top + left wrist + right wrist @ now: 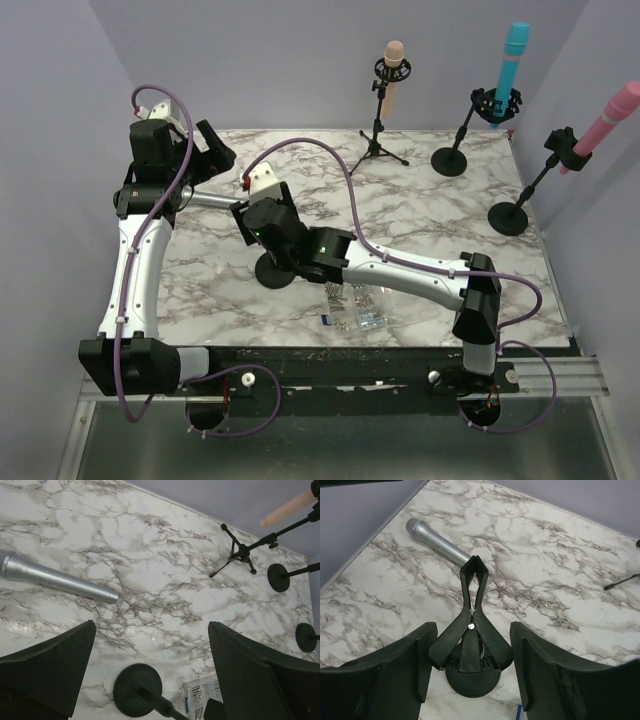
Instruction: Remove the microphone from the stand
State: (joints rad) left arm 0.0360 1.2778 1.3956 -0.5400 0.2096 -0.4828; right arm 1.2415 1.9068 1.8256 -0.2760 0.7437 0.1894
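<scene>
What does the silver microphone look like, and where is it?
The silver microphone is a smooth, metal-looking stick with a rounded head at one end and a body that narrows toward a flat tail. It lies on its side on the marble table, in no stand, close to the table's edge. Only the table touches it; nothing holds it. In the right wrist view its tail hides behind the black clip.

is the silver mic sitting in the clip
No, the mic lies flat on the table beyond the clip, which is empty.
</scene>
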